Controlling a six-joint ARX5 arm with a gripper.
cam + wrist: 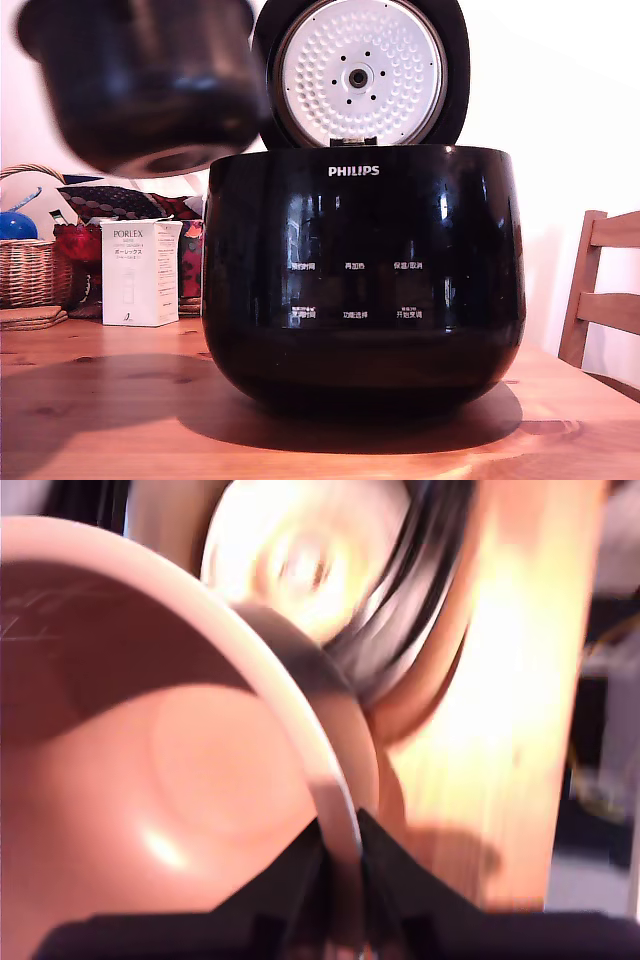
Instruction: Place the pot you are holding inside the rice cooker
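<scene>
Right up against the wrist camera, two black fingers [300, 880] of the gripper [340, 875] are pinched on the pale rim of the pot [150, 780], one inside the wall and one outside, with only the thin rim between them. That view looks down into the pot's smooth, rounded interior, lit warm pink; beyond the rim the scene smears into blur, a bright round shape that may be the lid and a strip of wooden table [510, 730].

From the exterior camera the gripper is out of sight. One pot [150, 85] hangs in the air at about ten o'clock from the rice cooker [362, 275], tilted and motion-blurred, its bottom slightly below the level of the cooker's top edge and its side just beside the raised lid [360, 72]. One cooker stands on the table [100, 420], PHILIPS in white on its front, lid upright behind it with the dimpled silver plate facing forward.

At nine o'clock, farther back, stand one white PORLEX box [140, 272] and one wicker basket [30, 265]; one wooden chair back [600, 290] shows at three o'clock. Bare tabletop lies open in front of the cooker and on both sides of it.
</scene>
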